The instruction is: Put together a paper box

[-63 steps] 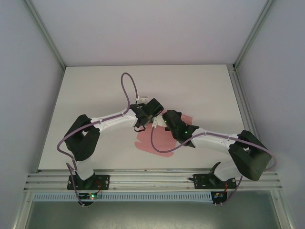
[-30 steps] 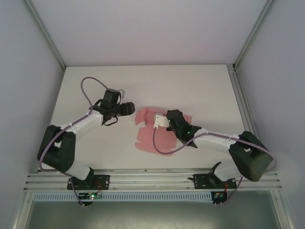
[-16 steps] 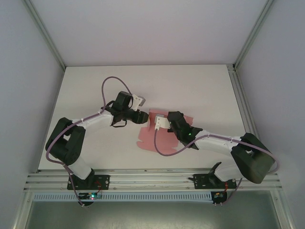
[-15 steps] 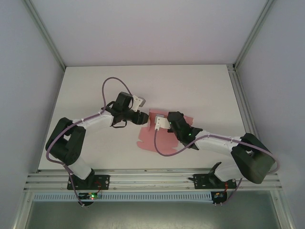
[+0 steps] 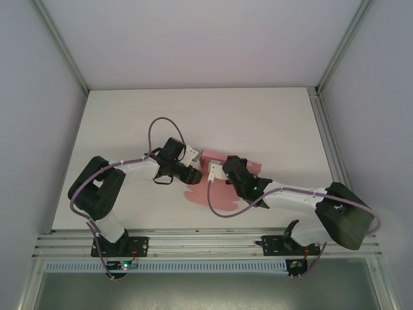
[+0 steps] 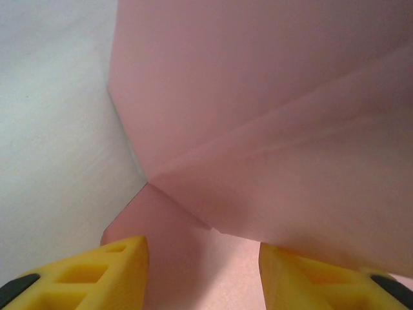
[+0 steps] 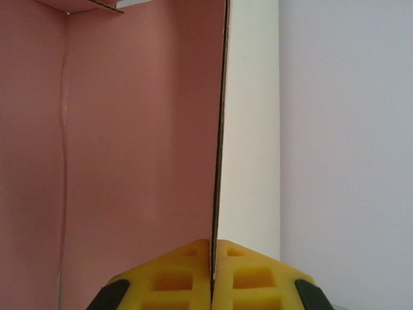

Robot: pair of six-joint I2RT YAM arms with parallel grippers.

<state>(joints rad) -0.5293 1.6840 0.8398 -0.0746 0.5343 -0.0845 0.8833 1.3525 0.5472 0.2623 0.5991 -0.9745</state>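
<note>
Paper box [image 7: 129, 129] has one wall pinched tight in the right pincer [image 7: 211, 271], likely to hold it up, while the left pincer [image 6: 203, 261], wide apart, waits at a flap.

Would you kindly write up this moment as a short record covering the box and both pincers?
paper box: pink card sheet, partly folded, on the white table
left pincer: open, fingers apart at the card's left side
right pincer: shut on the edge of a card panel
stage: box not yet closed
</note>
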